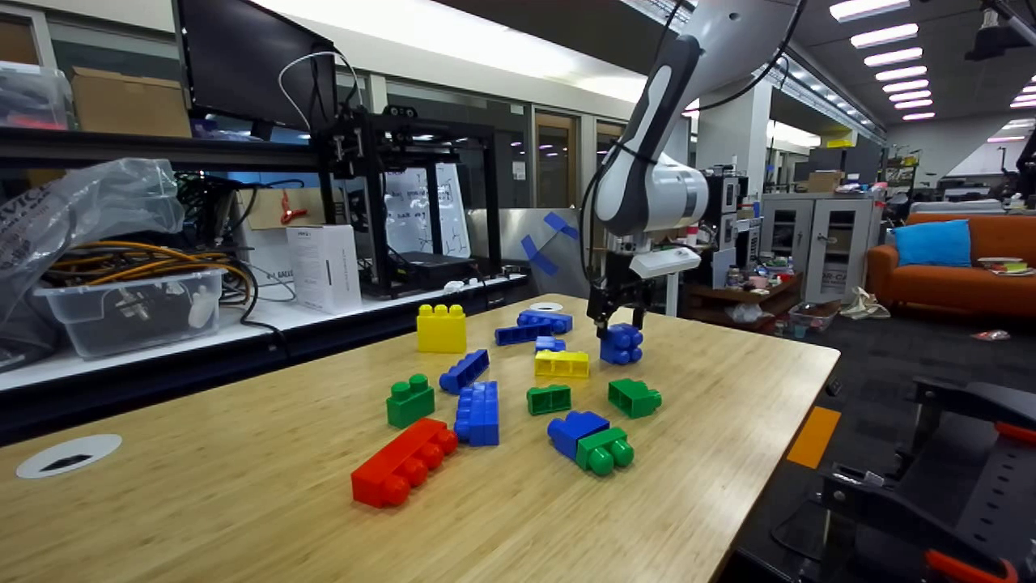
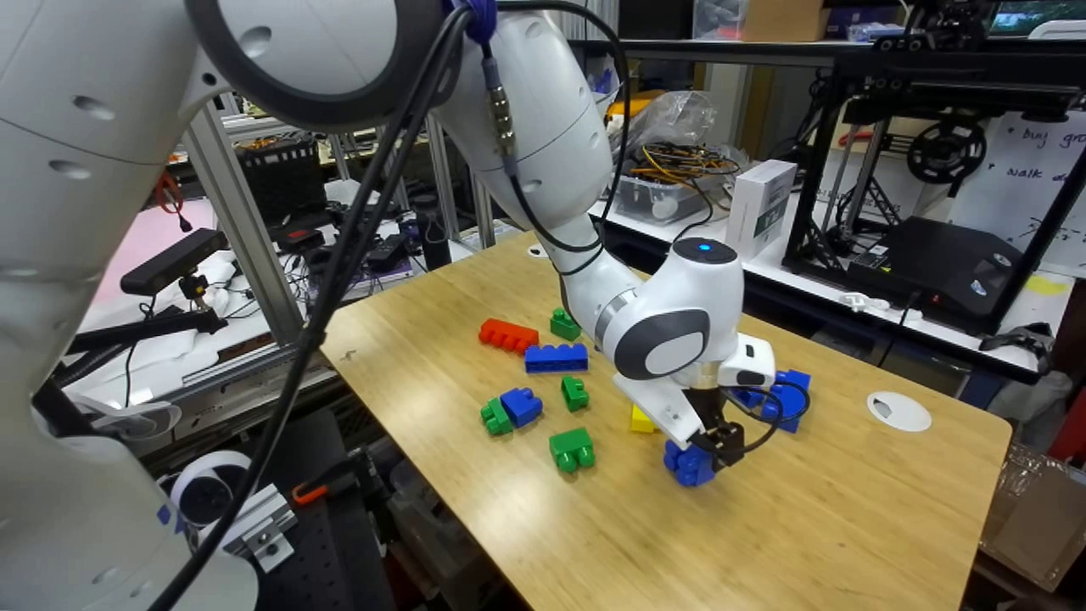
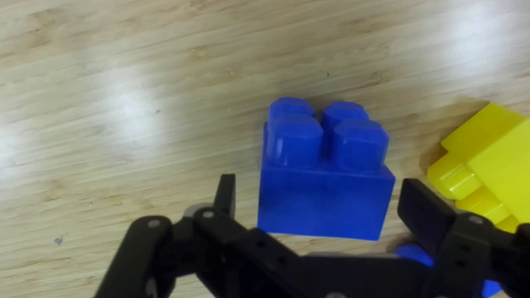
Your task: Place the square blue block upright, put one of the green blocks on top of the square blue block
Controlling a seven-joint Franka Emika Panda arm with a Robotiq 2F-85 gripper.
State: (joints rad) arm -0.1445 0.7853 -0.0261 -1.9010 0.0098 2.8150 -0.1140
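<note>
Closest in, on my wrist feed, the table (image 3: 124,54) spreads pale, with glare at the left and upper right; beyond its edge, in both exterior views, a white bench (image 1: 303,319) carries a black 3D printer (image 2: 929,263), and deeper in the room an orange sofa (image 1: 955,291) sits at the right edge of an exterior view. Only the wrist feed lets me read the fingers (image 3: 227,192): the gripper (image 3: 319,180) is spread wide around the square blue block (image 3: 325,203), the tip at frame left with wood showing between, the one at frame right close beside it. In both exterior views that block lies on its side, right of centre, the gripper over it. An exterior view gives me a tall yellow brick (image 1: 442,332) standing left of centre; in an exterior view the arm (image 2: 551,102) arches in from the left. The bricks are smooth plastic: a long red brick (image 1: 396,465) lies nearest in an exterior view, then the low green block (image 1: 549,400) in the lower middle, tipped so its hollow underside faces me, then the square blue block, chunky, its four rounded studs toward the top of my wrist frame. Farther off, a see-through bin (image 1: 146,332) on the bench holds orange cable (image 1: 154,253).
</note>
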